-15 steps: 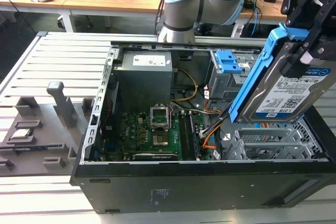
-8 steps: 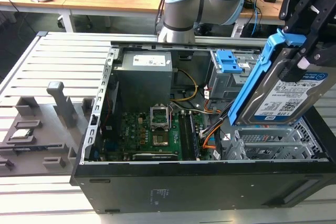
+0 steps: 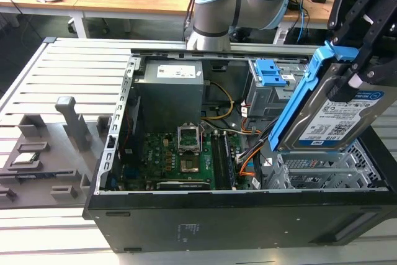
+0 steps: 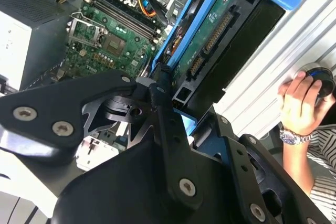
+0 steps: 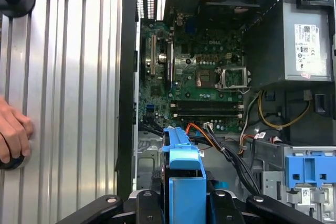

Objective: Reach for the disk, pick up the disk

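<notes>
Exterior view: from the ribbed tabletop (image 3: 68,66) on the exterior view's left, across the open computer case (image 3: 186,215) with its motherboard (image 3: 180,156), to the disk (image 3: 335,116) on the exterior view's right, lifted clear above the drive cage (image 3: 310,172). The gripper (image 3: 363,60) has its jaws closed on the disk's upper end, its long axis tilted steeply, label outward.

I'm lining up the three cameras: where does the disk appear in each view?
Exterior view: the disk hangs tilted above the open case at the exterior view's right, held in the claw.
Second wrist view: the disk shows its connector edge, clamped beyond the black claw links.
First wrist view: its blue frame shows edge-on.
Shared landmark: the motherboard.
</notes>
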{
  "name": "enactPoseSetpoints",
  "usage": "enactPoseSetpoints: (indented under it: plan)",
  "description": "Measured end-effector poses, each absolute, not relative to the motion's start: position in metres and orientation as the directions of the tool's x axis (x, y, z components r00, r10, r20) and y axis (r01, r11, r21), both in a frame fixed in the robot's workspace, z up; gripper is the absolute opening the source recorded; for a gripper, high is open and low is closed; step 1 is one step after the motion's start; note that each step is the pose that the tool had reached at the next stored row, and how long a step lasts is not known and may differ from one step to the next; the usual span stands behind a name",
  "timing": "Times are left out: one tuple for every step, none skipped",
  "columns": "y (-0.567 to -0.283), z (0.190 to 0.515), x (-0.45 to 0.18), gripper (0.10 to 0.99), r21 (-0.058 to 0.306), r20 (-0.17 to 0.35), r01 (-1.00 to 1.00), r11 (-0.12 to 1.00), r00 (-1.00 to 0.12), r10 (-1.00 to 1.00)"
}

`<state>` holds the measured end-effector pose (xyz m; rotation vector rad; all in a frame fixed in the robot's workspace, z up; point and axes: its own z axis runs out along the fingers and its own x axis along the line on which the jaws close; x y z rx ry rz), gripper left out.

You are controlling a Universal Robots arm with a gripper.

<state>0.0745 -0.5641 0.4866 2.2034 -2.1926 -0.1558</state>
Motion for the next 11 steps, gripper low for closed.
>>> enactPoseSetpoints:
  plan:
    - [-0.5641,0.4861,0.0745,0.365,0.091,-0.05,-0.996,-0.007,0.003,-0.999]
    - [-0.5641,0.4852,0.0746,0.365,0.092,-0.05,-0.996,-0.007,0.003,-0.999]
    - [-0.5641,0.4845,0.0747,0.365,0.092,-0.05,-0.996,-0.007,0.003,-0.999]
    - [-0.5641,0.4839,0.0748,0.365,0.092,-0.05,-0.996,-0.007,0.003,-0.999]
    - [-0.5641,0.4829,0.0749,0.365,0.092,-0.05,-0.996,-0.007,0.003,-0.999]
    - [-0.5641,0.4822,0.075,0.365,0.092,-0.05,-0.996,-0.007,0.003,-0.999]
    - [-0.5641,0.4817,0.0751,0.365,0.092,-0.05,-0.996,-0.007,0.003,-0.999]
    - [-0.5641,0.4806,0.0752,0.365,0.092,-0.05,-0.996,-0.007,0.003,-0.999]
    - [-0.5641,0.4801,0.0753,0.365,0.092,-0.05,-0.996,-0.007,0.003,-0.999]
    - [-0.5641,0.4792,0.0754,0.365,0.093,-0.05,-0.996,-0.007,0.003,-0.999]
    - [-0.5641,0.4787,0.0755,0.365,0.093,-0.05,-0.996,-0.007,0.002,-0.999]
